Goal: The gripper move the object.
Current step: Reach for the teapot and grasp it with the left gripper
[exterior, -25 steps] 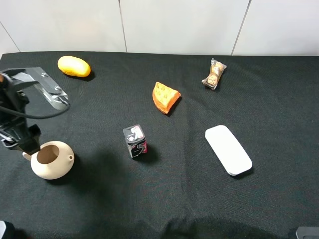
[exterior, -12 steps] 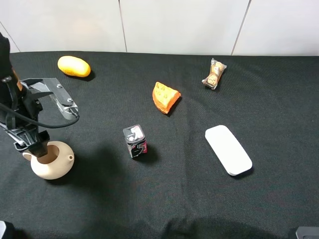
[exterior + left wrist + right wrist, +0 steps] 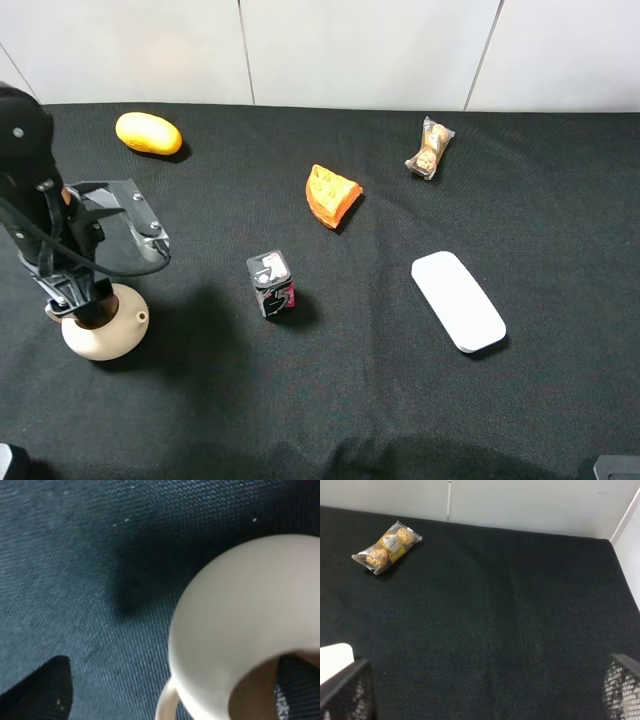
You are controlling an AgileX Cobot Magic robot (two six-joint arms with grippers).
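since a second ago the left gripper [image 3: 84,303] has swung in from the table edge and come down onto the teapot [image 3: 103,333], so its brown opening is now covered in the high view. nothing else on the black cloth [image 3: 350,400] has shifted, and the teapot itself stands on the same spot, at the near left of the cloth, well apart from the yellow fruit [image 3: 148,133] and the small box [image 3: 271,284].

in the left wrist view the jaws are spread and hold nothing. one dark finger [image 3: 42,690] is outside the cream wall [image 3: 240,625] with bare cloth between them, and the other finger [image 3: 297,677] seems to reach down inside the opening. the right gripper [image 3: 485,690] is far away over empty cloth near the white slab [image 3: 335,660], also spread wide and empty.

the teapot is probably ceramic, so i judge it stiff, rather heavy for its size, and breakable if it tips or drops. the glaze looks smooth, so the fingers may slide on it. the round belly is too wide and too curved for a safe hold from outside. the small handle [image 3: 165,707] and the short spout [image 3: 141,317] look thin, and i would not pull on them. the best place is the rim wall itself, one finger inside and one outside, as the jaws now stand. closing should be slow and firm, and the lift low and level, because a hold on one side lets the pot swing.
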